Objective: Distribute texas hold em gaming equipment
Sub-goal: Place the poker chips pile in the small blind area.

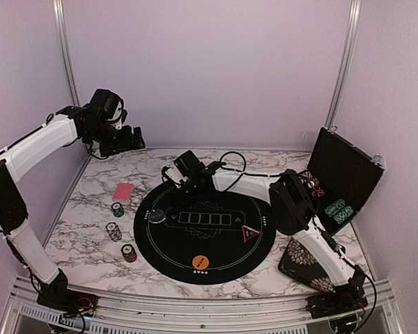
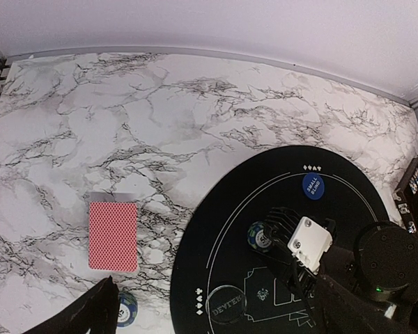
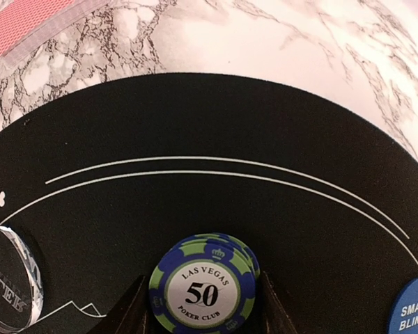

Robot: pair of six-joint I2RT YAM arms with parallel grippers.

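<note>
While the right gripper [image 3: 203, 313] straddled the chip stack [image 3: 203, 292], gripped or not I couldn't tell, a lopsided squeeze could've toppled it; left gripper [image 1: 131, 139] gaped empty.

I read the tabletop [image 2: 160, 104] as smooth marble-print laminate with a soft sheen. The round mat [image 3: 195, 125] on it is matt black, felt- or rubber-like, with white printed lines. On the mat, the chip stack [image 3: 203, 291] looks like smooth hard plastic with a printed label. The dealer button [image 3: 7, 285] is clear and glossy, the blue blind disc [image 3: 412, 313] semi-gloss. Left of the mat, the cards [image 2: 113, 235] are satin printed card. Right of the mat, the pouch [image 1: 297, 259] is patterned cloth. Arm shells [image 1: 38, 142] are glossy white plastic, frame posts [image 1: 64, 49] pale metal.
</note>
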